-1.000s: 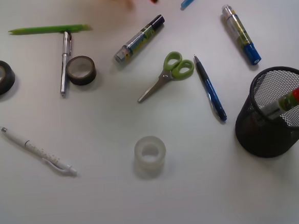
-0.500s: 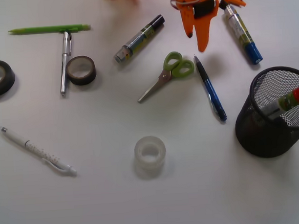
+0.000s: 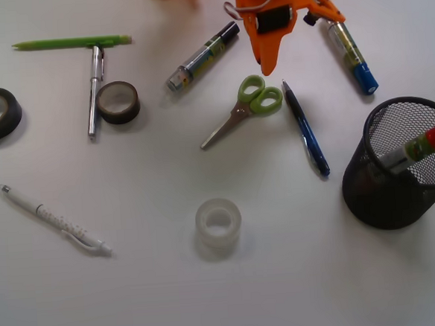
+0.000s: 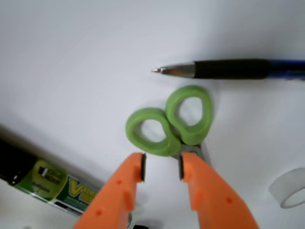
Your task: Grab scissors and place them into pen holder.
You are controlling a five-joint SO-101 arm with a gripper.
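Green-handled scissors [image 3: 242, 109] lie flat at the upper centre of the front view, their long axis diagonal: handles to the upper right, closed blades pointing lower left. The orange gripper [image 4: 161, 168] hovers just above the handles, fingers narrowly parted and holding nothing. The pen holder [image 3: 397, 167] stands at the right edge.

front: high overhead, looking straight down on the whole tabletop [image 3: 212, 298] | wrist: riding just behind the pincer [image 4: 162, 168], close-in and low (tips in frame) | shared: scissors [image 3: 247, 107] and blue pen [image 3: 306, 130] in both
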